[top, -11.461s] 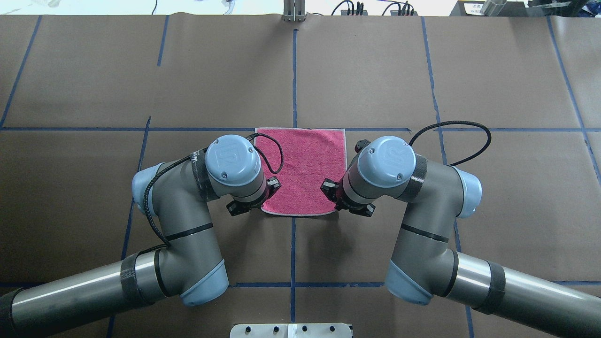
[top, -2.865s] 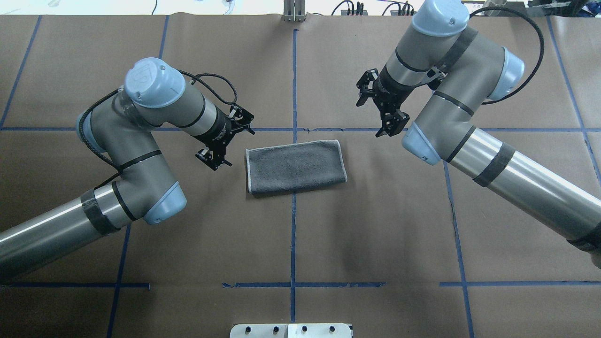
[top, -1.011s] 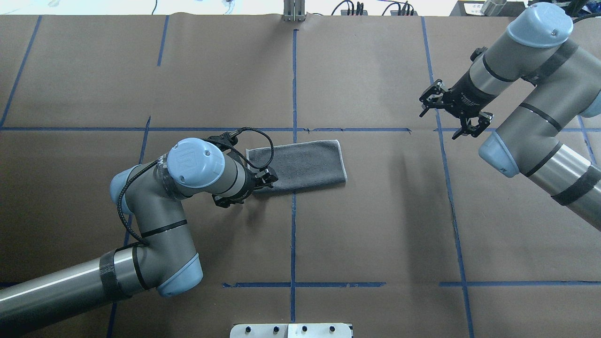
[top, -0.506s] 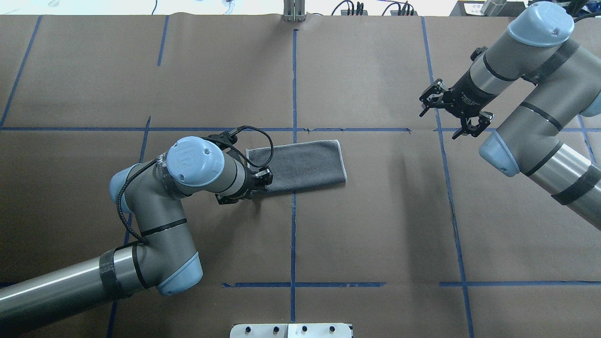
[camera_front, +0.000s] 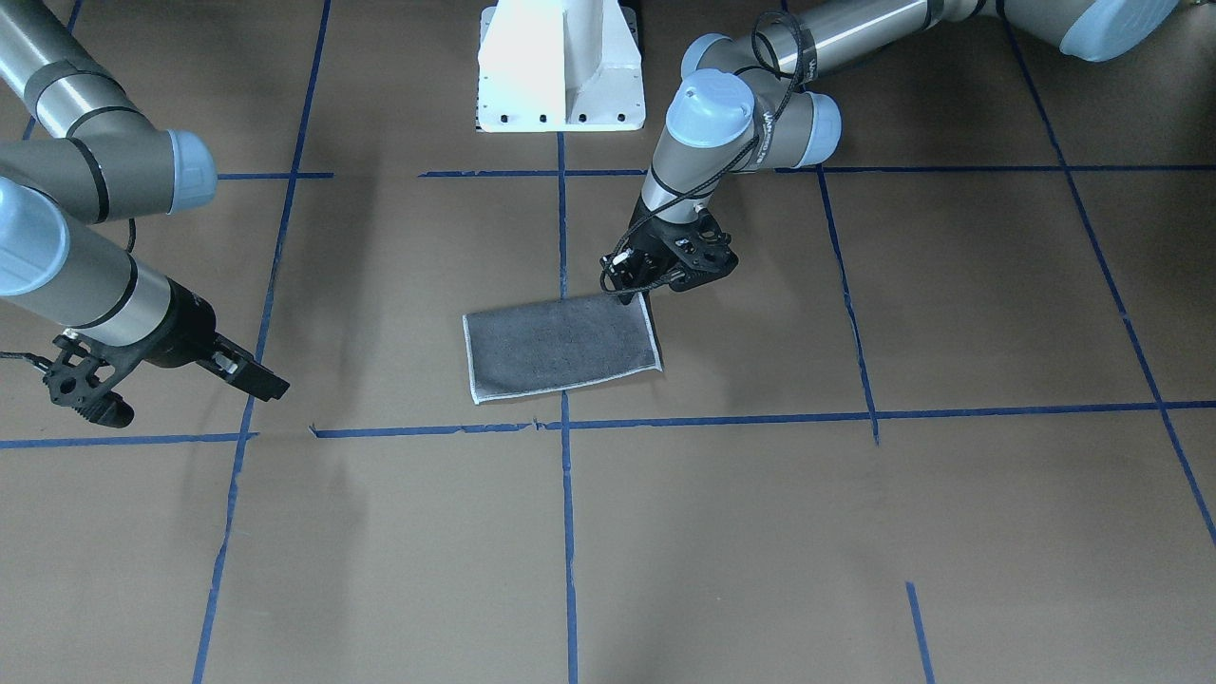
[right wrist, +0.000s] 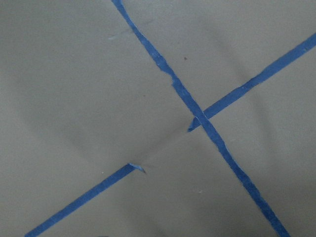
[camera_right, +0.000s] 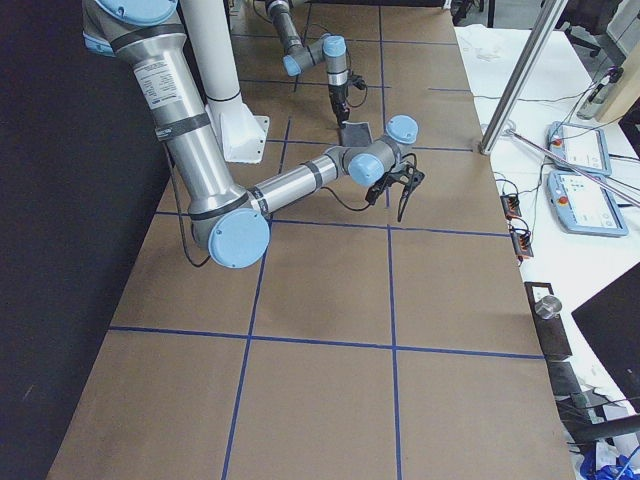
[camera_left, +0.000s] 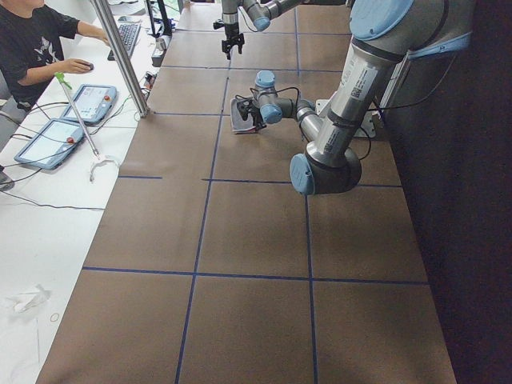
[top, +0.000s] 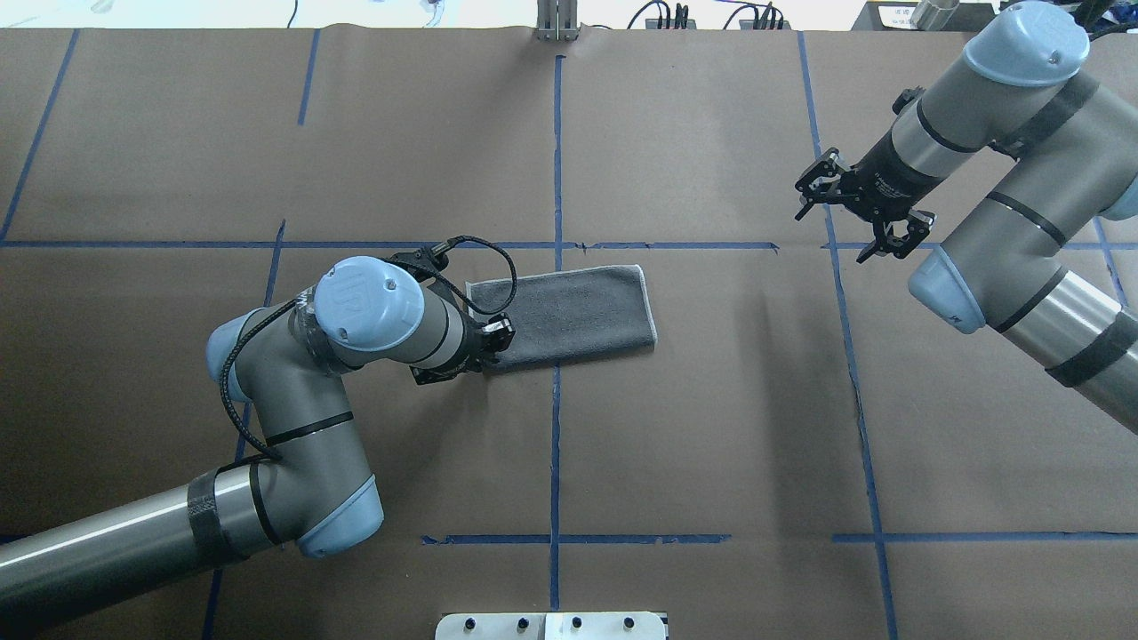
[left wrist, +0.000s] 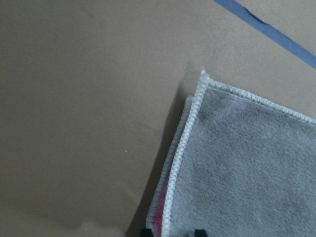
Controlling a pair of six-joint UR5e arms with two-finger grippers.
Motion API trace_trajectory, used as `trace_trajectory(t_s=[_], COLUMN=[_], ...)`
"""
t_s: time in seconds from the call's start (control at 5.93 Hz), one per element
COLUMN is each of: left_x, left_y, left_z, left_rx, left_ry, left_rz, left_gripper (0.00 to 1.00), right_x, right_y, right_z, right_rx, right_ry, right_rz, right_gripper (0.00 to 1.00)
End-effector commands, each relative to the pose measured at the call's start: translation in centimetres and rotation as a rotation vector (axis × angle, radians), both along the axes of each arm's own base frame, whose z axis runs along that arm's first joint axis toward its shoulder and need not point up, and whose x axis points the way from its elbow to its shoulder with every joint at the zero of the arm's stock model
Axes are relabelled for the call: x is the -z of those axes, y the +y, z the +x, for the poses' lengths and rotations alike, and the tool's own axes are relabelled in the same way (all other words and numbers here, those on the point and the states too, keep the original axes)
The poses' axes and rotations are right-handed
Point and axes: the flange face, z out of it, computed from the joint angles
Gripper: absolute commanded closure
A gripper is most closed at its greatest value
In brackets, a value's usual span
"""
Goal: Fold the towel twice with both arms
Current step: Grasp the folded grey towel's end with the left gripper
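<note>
The towel [top: 569,307] lies folded in half, grey face up, whitish border showing, near the table's middle [camera_front: 560,347]. My left gripper [top: 484,348] is down at its near left corner [camera_front: 632,285]. In the left wrist view the two fingertips [left wrist: 200,232] stand close together on either side of the towel's stitched edge [left wrist: 177,163], with a strip of pink between the layers; it is still closing on the towel. My right gripper [top: 831,236] is open and empty, raised over bare paper far to the right [camera_front: 190,399].
Brown paper with blue tape lines [top: 556,427] covers the table. The white pedestal base [camera_front: 560,66] stands at the robot's side. A person [camera_left: 32,40] sits at a side desk with tablets, past a metal pole [camera_left: 120,56].
Over the last second my left gripper has drawn its fingers in on the towel's near left corner. The right arm has stayed still. Much earlier the towel lay open, pink face up.
</note>
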Motion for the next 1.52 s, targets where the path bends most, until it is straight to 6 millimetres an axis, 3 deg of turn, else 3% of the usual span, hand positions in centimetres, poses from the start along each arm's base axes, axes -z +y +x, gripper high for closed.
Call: trace_trajectory(t_s=[0.0,0.34,0.51,1.01,1.35], left_x=[0.1,2.9,6.2,12.1,16.1], left_y=[-0.3,-0.6,-1.0,-1.9,-4.6], left_z=[-0.2,0.0,0.4,1.8,6.4], left_rx=[0.003,-0.015,-0.077,-0.205,-0.262], left_ry=[0.001,-0.001,-0.096,-0.204,-0.275], left_rz=[0.001,0.036,0.085,0.281,0.386], left_gripper=[0.96,1.00,1.00,1.00,1.00], right_x=[-0.1,-0.3,-0.5,-0.8,-1.7], right_y=[-0.1,-0.1,-0.2,-0.9,-1.4], right_z=[0.3,0.5,0.8,2.5,5.3], right_rx=[-0.003,-0.006,-0.010,-0.032,-0.034], right_ry=[-0.001,0.002,0.003,0.000,-0.021], right_rz=[0.000,-0.004,-0.006,-0.015,-0.019], right_gripper=[0.00,0.00,0.00,0.00,0.00])
